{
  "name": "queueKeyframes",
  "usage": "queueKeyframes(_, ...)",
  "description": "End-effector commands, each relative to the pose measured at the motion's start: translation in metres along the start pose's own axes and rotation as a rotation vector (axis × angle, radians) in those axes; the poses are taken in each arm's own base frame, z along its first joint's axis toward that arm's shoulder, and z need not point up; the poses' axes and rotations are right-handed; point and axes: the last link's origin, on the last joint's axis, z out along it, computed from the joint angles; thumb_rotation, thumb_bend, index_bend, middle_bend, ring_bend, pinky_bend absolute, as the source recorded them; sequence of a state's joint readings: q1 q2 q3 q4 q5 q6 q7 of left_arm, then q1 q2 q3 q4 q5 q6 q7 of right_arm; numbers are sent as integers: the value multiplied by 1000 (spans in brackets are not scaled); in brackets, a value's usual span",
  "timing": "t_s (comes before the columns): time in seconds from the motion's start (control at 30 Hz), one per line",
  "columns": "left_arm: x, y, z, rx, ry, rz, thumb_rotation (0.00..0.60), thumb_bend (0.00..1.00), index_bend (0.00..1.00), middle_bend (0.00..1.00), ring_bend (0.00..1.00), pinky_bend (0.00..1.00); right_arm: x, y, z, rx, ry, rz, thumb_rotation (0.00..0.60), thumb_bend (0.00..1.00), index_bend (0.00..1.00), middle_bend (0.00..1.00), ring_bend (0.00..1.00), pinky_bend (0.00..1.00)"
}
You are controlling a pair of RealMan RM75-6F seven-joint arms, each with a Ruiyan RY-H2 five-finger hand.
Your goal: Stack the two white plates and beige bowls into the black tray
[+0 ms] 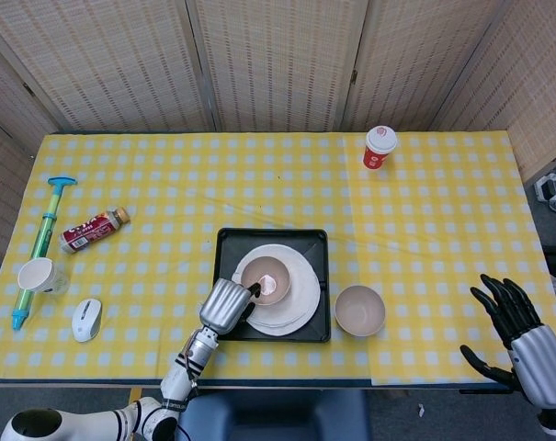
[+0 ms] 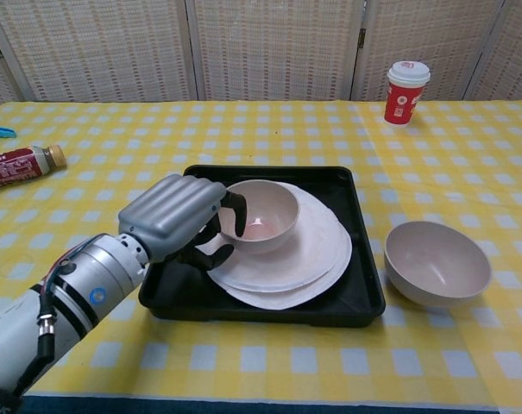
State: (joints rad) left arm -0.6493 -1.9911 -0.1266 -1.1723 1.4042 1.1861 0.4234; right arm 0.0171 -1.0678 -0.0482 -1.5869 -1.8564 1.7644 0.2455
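Two white plates [image 1: 296,296] [image 2: 317,254] lie stacked in the black tray [image 1: 316,241] [image 2: 364,293]. A beige bowl [image 1: 266,280] [image 2: 262,216] sits upright on the top plate, and my left hand [image 1: 226,306] [image 2: 176,220] grips its near rim. A second beige bowl [image 1: 359,310] [image 2: 437,263] stands on the cloth right of the tray. My right hand [image 1: 521,338] hovers open at the table's right front corner, seen only in the head view.
A red paper cup [image 1: 380,147] [image 2: 405,80] stands at the back. At the left lie a red-labelled bottle [image 1: 92,230] [image 2: 19,163], a blue-green pump toy [image 1: 40,246], a small white cup [image 1: 39,275] and a white mouse [image 1: 86,319].
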Motion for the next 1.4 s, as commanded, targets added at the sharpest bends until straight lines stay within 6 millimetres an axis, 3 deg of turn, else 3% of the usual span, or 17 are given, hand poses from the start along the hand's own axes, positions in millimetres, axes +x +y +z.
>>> queueKeyframes(0.03, 1, 0, 0, -2, 8, -10, 600, 546, 293, 1000, 1000, 1000, 0, 0, 1, -2, 1, 0, 600, 301, 0, 0, 0, 0)
queueKeyframes(0.13, 5, 1, 0, -5, 26, -16, 600, 500, 202, 1000, 1000, 1000, -1, 0, 1, -4, -3, -1, 600, 301, 0, 0, 0, 0)
queueKeyframes(0.33, 23, -10, -10, -16, 110, -13, 600, 452, 137, 1000, 999, 1000, -4, -1, 2, 1, -16, -9, 600, 301, 0, 0, 0, 0)
queueKeyframes(0.4, 34, -26, -16, 1, 145, -1, 600, 450, 123, 1000, 966, 1000, -6, -2, 1, 3, -24, -13, 600, 301, 0, 0, 0, 0)
queueKeyframes(0.5, 51, -59, -30, 68, 206, 32, 600, 446, 119, 953, 806, 987, -10, -4, 1, 11, -41, -24, 600, 301, 0, 0, 0, 0)
queueKeyframes(0.63, 72, -105, -60, 168, 276, 107, 600, 446, 121, 700, 558, 742, -19, -7, 4, 25, -72, -42, 600, 301, 0, 0, 0, 0)
queueKeyframes(0.8, 92, -155, -113, 292, 311, 134, 600, 445, 119, 610, 438, 544, -31, -10, 13, 58, -127, -83, 600, 301, 2, 0, 0, 0)
queueKeyframes(0.93, 102, -185, -152, 384, 277, 168, 600, 441, 137, 437, 275, 337, -44, -11, 20, 62, -204, -145, 600, 301, 78, 0, 0, 0)
queueKeyframes(1.13, 114, -213, -196, 480, 253, 286, 600, 433, 187, 422, 265, 261, -70, -4, 40, 25, -322, -243, 600, 301, 196, 0, 0, 0)
queueKeyframes(1.4, 115, -235, -212, 542, 290, 200, 600, 417, 215, 422, 280, 249, -101, 3, 69, 3, -391, -274, 600, 301, 329, 0, 0, 0)
